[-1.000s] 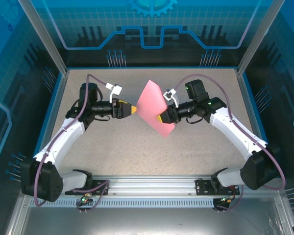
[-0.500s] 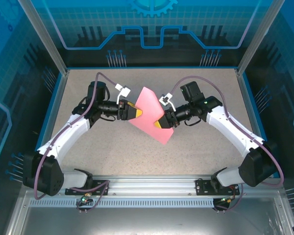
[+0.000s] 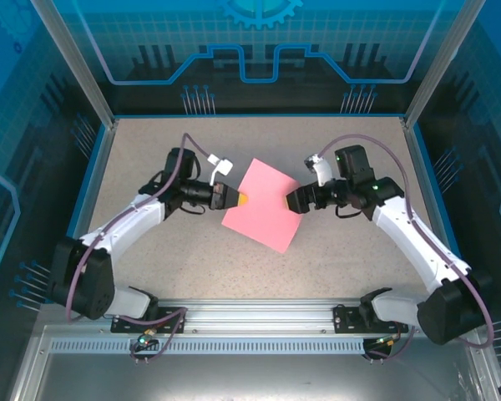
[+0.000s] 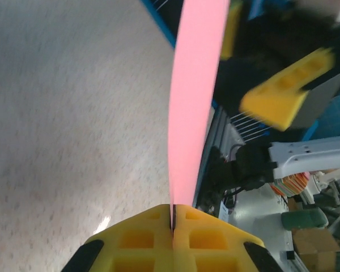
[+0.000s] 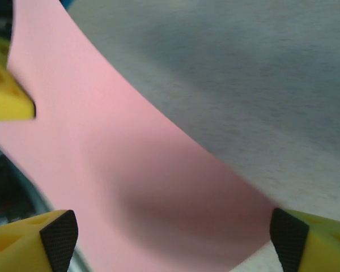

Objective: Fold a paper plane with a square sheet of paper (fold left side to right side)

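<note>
Square sheet of thin salmon-pink paper (image 3: 263, 209) held above the speckled beige bench (image 3: 150, 150), between the two arms. From above it was unclear whether the sheet's near corner touched the bench. In the left wrist view the sheet appeared edge-on as a narrow pink band, so its face was hidden, and the opposite gripper behind it was blurred.

Left gripper (image 3: 244, 199): yellow fingers (image 4: 147, 232) clenched together on the sheet's left edge, with the paper pinched in the seam between them.

Right gripper (image 3: 285, 200): spread wide at the sheet's right corner. In the right wrist view its black-padded fingers (image 5: 51, 238) stood far apart at the lower corners, the paper spanning the space between them ungrasped.

The sheet was unfolded. From above it looked like a tilted diamond, one corner pointing to the far side and the opposite corner toward the arm bases, slightly to the right.
</note>
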Controlling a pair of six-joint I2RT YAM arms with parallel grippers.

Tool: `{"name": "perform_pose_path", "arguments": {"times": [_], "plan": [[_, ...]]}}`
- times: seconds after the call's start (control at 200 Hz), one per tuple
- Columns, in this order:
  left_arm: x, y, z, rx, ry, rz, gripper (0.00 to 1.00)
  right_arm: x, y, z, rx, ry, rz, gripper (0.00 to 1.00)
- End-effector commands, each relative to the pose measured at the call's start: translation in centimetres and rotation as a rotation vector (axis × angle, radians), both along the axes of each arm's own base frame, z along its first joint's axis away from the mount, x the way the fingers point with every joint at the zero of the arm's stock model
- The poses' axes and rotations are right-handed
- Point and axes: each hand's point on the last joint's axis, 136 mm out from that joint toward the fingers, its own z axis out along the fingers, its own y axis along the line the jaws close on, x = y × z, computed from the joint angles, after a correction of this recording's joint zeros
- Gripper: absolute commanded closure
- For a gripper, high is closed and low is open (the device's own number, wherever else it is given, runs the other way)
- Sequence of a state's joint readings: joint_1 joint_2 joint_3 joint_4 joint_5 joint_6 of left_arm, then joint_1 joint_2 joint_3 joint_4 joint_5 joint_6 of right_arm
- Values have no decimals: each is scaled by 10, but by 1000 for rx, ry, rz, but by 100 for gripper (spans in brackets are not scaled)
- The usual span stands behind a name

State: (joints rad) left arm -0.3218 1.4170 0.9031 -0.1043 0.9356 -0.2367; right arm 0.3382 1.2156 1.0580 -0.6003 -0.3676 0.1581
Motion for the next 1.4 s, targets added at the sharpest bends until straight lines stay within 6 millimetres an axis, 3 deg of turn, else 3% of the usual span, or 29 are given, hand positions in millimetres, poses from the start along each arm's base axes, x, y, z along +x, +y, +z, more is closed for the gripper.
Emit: {"name": "perform_pose_path", "arguments": {"times": [0.0,0.135,0.225,0.245,0.385,0.445,0.605,0.64,0.865,1.045,1.22,1.395], "plan": [[10,3,-51,78,130,140,99,16,-28,-17,-59,12,-211,5],[20,20,-105,183,245,345,100,15,-10,-41,47,106,-224,8],[21,27,-126,199,292,428,100,16,12,-52,122,162,-203,25],[22,28,-130,207,297,437,100,12,14,-66,116,197,-207,29],[24,30,-145,260,317,478,100,14,38,-101,114,294,-217,67],[26,32,-151,280,342,510,100,16,46,-114,107,328,-224,75],[30,33,-159,296,378,555,100,18,53,-153,50,408,-255,79],[29,32,-160,299,384,551,100,26,57,-152,40,406,-259,79],[24,25,-153,298,378,514,99,18,54,-197,-66,528,-278,80],[28,9,-120,208,326,449,75,7,41,-218,-149,581,-302,80],[33,-15,-89,112,298,368,50,1,39,-224,-146,588,-298,80],[34,-43,-87,70,313,293,39,5,45,-215,-98,559,-280,79]]}}
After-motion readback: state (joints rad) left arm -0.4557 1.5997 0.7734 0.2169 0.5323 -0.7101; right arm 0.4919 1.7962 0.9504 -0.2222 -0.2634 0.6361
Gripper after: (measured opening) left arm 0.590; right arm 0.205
